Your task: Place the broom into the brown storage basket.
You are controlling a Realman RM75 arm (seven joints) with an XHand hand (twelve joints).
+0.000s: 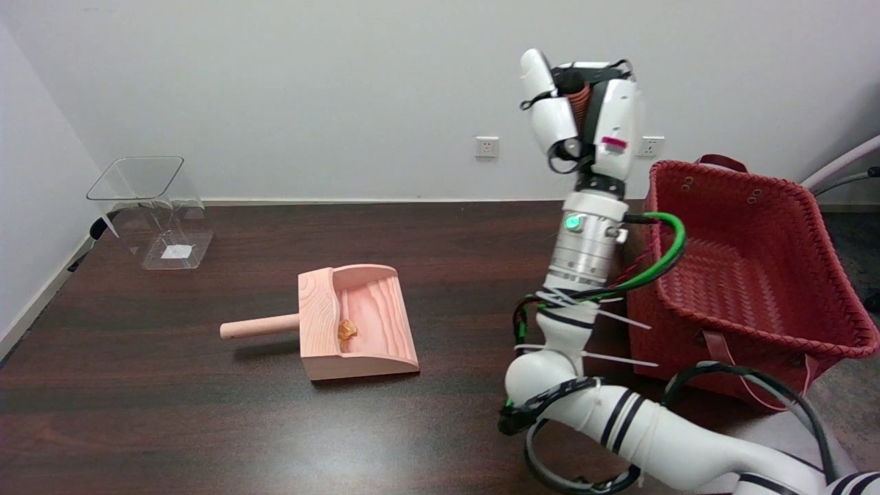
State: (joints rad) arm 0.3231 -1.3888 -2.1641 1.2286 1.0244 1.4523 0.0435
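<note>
Here a wooden dustpan [357, 323] lies on the dark table [172, 412] with a small orange scrap [347, 330] in it, well apart from a clear plastic bin [148, 210] at the far left. The basket [749, 268] stands at the right, tilted toward the camera. The right hand [584, 113] is raised just left of the basket, fingers curled around something reddish-brown, apparently the broom [581, 103], mostly hidden.

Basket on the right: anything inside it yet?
Empty as far as visible: the brown storage basket shows only bare woven floor; its near inside wall is hidden.
</note>
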